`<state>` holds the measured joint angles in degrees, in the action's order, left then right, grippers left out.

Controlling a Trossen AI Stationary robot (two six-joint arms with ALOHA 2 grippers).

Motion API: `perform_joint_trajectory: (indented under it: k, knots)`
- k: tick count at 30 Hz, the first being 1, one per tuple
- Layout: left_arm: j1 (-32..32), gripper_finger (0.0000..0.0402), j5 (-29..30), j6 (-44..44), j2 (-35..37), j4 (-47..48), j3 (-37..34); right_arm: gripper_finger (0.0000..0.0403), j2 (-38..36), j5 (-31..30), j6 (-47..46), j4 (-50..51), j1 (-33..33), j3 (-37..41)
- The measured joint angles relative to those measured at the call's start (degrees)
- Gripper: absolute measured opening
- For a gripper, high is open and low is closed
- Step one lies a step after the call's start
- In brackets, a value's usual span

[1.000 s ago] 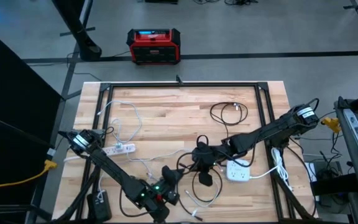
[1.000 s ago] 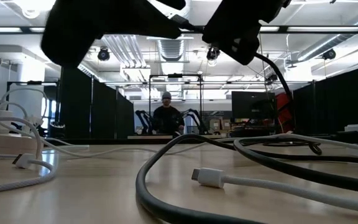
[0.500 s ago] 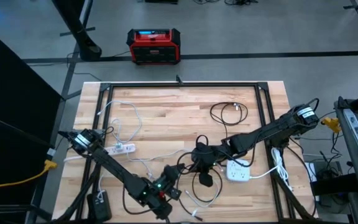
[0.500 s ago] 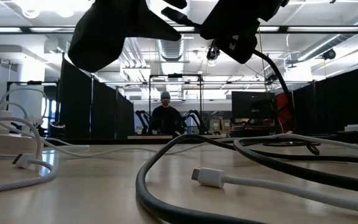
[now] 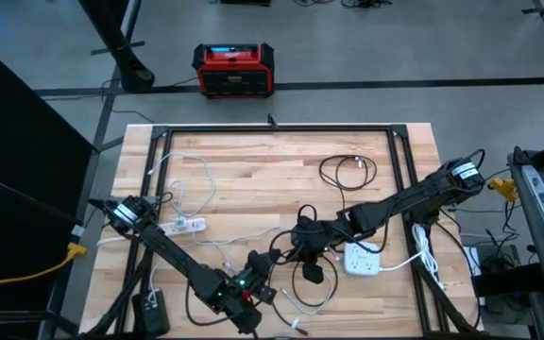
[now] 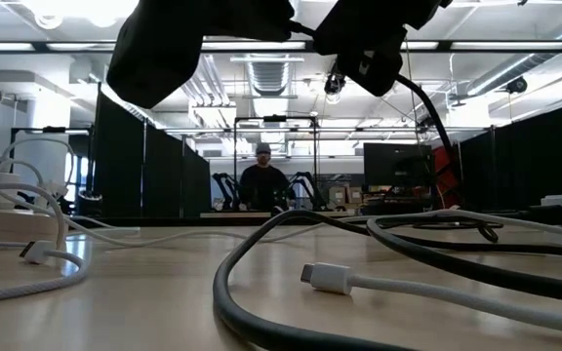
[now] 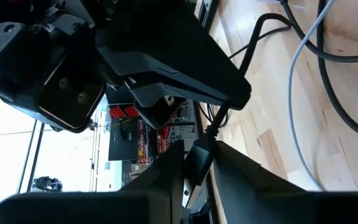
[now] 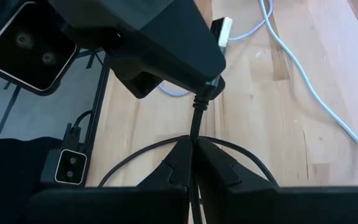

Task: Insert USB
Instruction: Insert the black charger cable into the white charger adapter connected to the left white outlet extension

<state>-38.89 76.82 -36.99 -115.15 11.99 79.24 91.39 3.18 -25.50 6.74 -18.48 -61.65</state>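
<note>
Clearance is tight where I'm working: both grippers are held well above the wooden table (image 5: 253, 170) near its front edge, with black frame rails (image 5: 277, 128) running along the back and sides. The widest bare wood lies in the middle toward the back, between a loose white cable (image 5: 192, 179) on the left and a thin black cable loop (image 5: 348, 171) on the right.

My left gripper (image 7: 197, 173) has its dark, flat-faced fingers (image 7: 163, 180) drawn in on the black USB plug (image 7: 197, 158), a small blocky rectangle. As far as I can see, they press on it from both sides. The plug's long axis runs in line with its cord, with its cord end toward the right gripper and its tip hidden between my left fingers.

My right gripper (image 8: 194, 157) is clamped on the plug's thin black cord (image 8: 195, 127), its wedge-shaped fingers together around it. The short stretch between the two grippers looks nearly straight. From above, that stretch runs diagonally, with the left gripper nearer the front edge.

One white power strip (image 5: 362, 258) lies just beside the right gripper, and another white strip (image 5: 185, 227) lies well apart on the left. At table level, a thick grey cable (image 6: 261, 244) arcs over the smooth wood past a glossy white connector (image 6: 325, 278) lying flat. A person (image 6: 261, 180) sits far behind.
</note>
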Motion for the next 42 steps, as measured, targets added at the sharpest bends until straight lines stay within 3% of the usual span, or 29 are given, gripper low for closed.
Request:
perform_joint_trajectory:
  k: [5, 8, 10, 18, 21, 25, 33, 37, 40, 42]
  knots:
    - [0.09, 0.0055, 0.02, 0.96, 0.00, 0.00, 0.00, 0.0000, 0.00, 0.04, 0.00, 0.00, -0.02, 0.00]
    - [0.17, 0.0027, 0.07, 3.99, 0.00, 0.00, 0.00, 0.0000, 0.00, 0.07, 0.00, -0.03, -0.02, -0.02]
    - [0.20, 0.0009, 0.06, 6.94, -0.02, 0.04, 0.09, 0.0000, -0.04, 0.09, 0.00, -0.09, 0.00, -0.07]
    - [0.39, 0.0007, -0.05, 23.29, 0.19, -0.13, 0.52, 0.0000, -0.09, 1.92, 0.56, -0.39, 0.03, -0.11]
    - [0.32, 0.0007, -1.04, 34.81, 2.12, 1.37, 0.55, 0.0010, -0.13, 4.45, 1.72, -1.76, 0.11, -0.13]
    - [0.01, 0.0007, 0.61, 47.69, 6.78, 8.81, 0.98, 0.0057, -0.26, 7.17, 3.04, -0.66, -0.16, 0.20]
    - [-3.40, 0.0007, -4.11, 84.70, 16.02, 38.79, 0.61, 0.0155, -4.92, 7.35, 6.71, -1.32, -1.06, 0.09]
    - [-5.97, 0.0007, -5.84, 102.54, 18.01, 46.45, -0.66, 0.0168, -8.27, 0.01, 12.79, -2.53, -4.04, 0.07]
    - [-7.40, 0.0007, -5.95, 110.94, 18.89, 47.02, -1.48, 0.0165, -8.46, -7.11, 18.35, -6.52, -7.96, 0.07]
    - [-8.13, 0.0007, -6.81, 115.12, 18.84, 47.03, -2.18, 0.0160, -7.62, -8.16, 21.71, -11.32, -10.52, 0.07]
